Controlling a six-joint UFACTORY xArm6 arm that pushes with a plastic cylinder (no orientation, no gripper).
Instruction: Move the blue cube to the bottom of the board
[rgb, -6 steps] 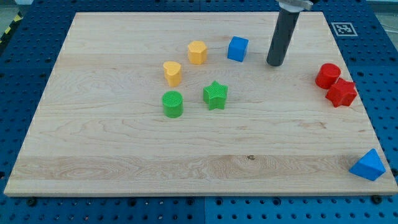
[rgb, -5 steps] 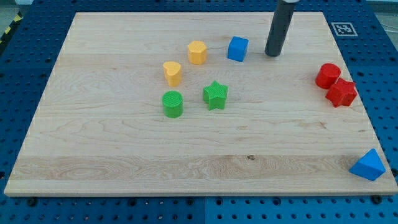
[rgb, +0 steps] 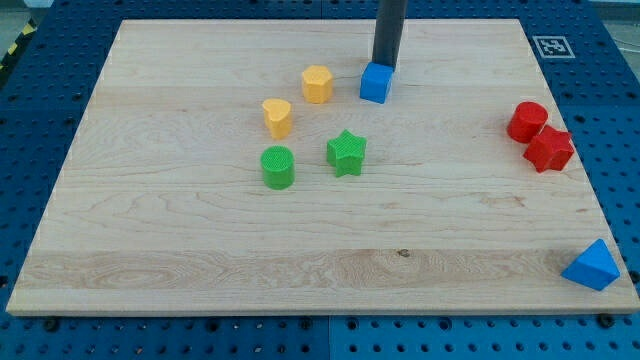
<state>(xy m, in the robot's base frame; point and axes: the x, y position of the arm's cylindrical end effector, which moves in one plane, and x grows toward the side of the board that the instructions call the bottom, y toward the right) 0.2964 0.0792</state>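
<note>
my tip (rgb: 385, 68) sits at the top edge of the blue cube (rgb: 375, 83), touching or as good as touching it, just right of the cube's centre line. no pincer on this rig, only the bare rod, so nothing to spread or pinch.

blue cube is in the upper middle of the board (rgb: 150, 250), far from the bottom edge. task barely begun by the look of it.

push direction: straight toward the view's bottom. problem: the green star (rgb: 346, 153) lies below the cube, slightly to the view's left. a dead-straight push likely clips it.

how i'd run it:
- contact on the cube's top face, centred, so it doesn't spin off the rod
- bias the line a bit to the view's right, pass the green star on its right side
- slow, steady, re-centre if the cube yaws

yellow hexagon block (rgb: 317, 84) is just left of the cube, the other yellow block (rgb: 277, 117) and green cylinder (rgb: 277, 167) further left, all off the path. red pair (rgb: 538, 135) and blue wedge (rgb: 591, 265) well apart on the right, no concern.
</note>
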